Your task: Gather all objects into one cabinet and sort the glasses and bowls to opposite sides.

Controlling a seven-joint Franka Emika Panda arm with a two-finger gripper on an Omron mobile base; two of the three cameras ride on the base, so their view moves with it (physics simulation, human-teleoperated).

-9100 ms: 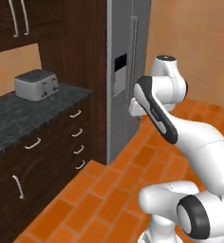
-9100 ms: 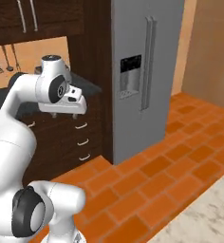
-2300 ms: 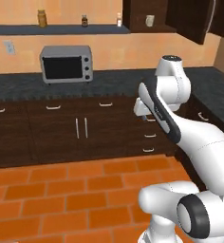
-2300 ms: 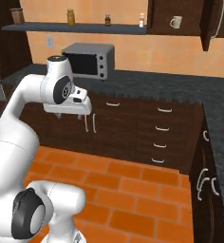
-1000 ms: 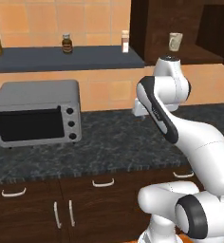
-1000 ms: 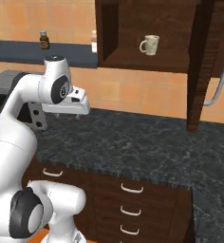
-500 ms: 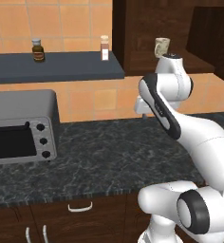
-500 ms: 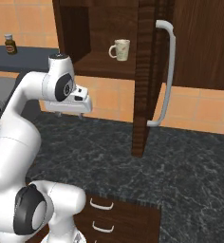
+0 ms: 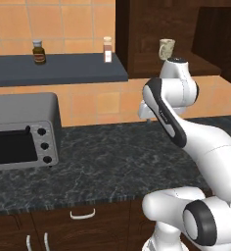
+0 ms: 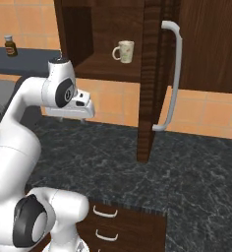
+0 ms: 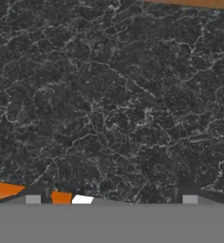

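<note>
You're at the approach step: your tool hangs wide open and empty above the tabletop. Next, raise it to the cream mug in the open cabinet.

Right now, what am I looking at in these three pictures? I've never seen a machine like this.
It's a simulated kitchen with a white robot arm on a driving base. Two pictures come from cameras on the base, behind the arm to its left and right. The third looks down from the hand at the dark speckled counter. The gripper is open and holds nothing. A toaster oven stands on the counter. Above, an open wooden cabinet holds a cream mug; two small jars sit on a shelf.
</note>
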